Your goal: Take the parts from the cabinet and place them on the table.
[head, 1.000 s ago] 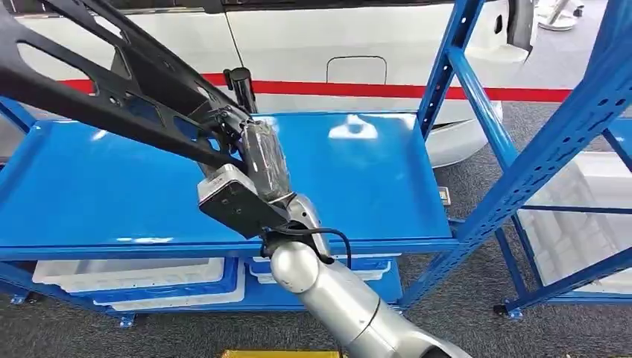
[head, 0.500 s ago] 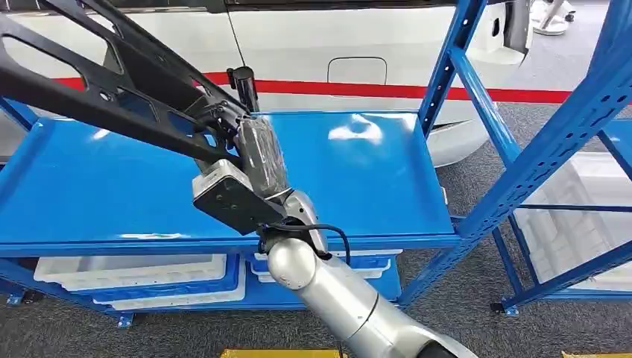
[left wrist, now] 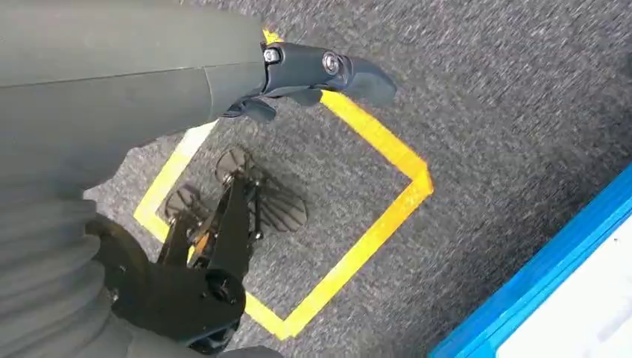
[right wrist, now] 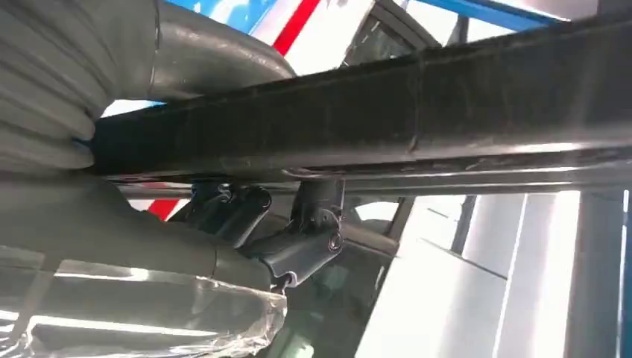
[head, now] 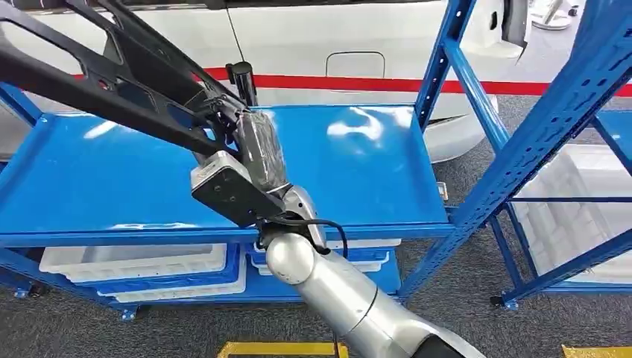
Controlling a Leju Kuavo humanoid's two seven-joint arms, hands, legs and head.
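The left hand hangs over grey floor with yellow tape, fingers loosely apart, holding nothing. The right hand grips the black frame above the blue table, before a white car.

Right hand with black frame part shifted slightly left, up.

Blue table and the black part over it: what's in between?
Nothing. In the head view the table is bare under the black part that the right hand holds.
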